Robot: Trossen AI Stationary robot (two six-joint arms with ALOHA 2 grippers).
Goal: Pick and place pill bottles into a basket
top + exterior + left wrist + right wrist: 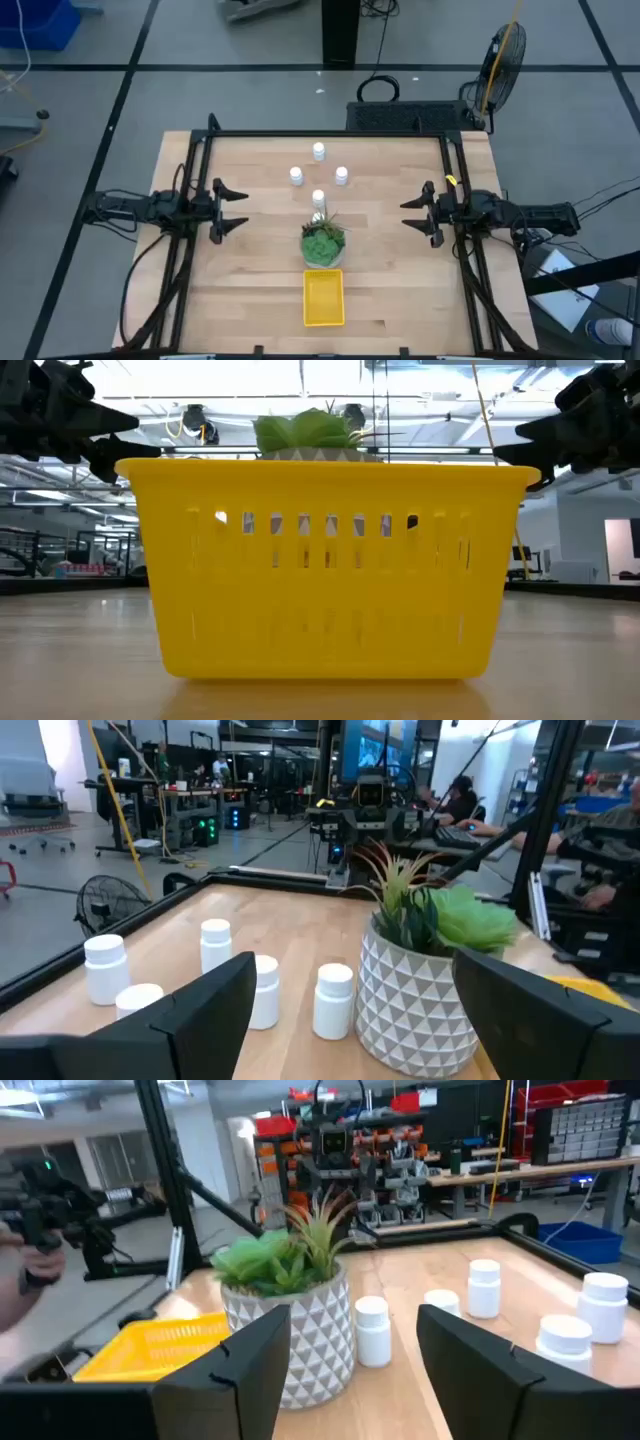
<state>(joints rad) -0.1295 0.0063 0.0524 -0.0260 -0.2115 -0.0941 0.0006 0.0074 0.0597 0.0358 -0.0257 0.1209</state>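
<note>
1. Your table (250,290) is a light wooden top inside a black frame, and everything sits along its middle line

2. The left arm waits at the table's left edge; its left gripper (232,210) points inward toward the plant with the fingers spread wide and nothing between them. The bottles lie well apart from it, ahead and to the far side

3. The right arm mirrors it at the right edge; the right gripper (410,215) also faces the plant, its fingers parted and grasping nothing. The bottles are well clear of these fingertips too

4. The plant (323,242) stands in a white patterned pot at the centre, between the two grippers

5. The basket (323,297) is yellow and lies just on the near side of the plant, close to the table's front edge. You can see no bottle in it from above

6. The five bottles (318,174) stand upright on the far side of the plant: one (318,199) just beside the pot, one right behind it, two (296,176) side by side beyond it, and one (319,152) farthest back
</note>
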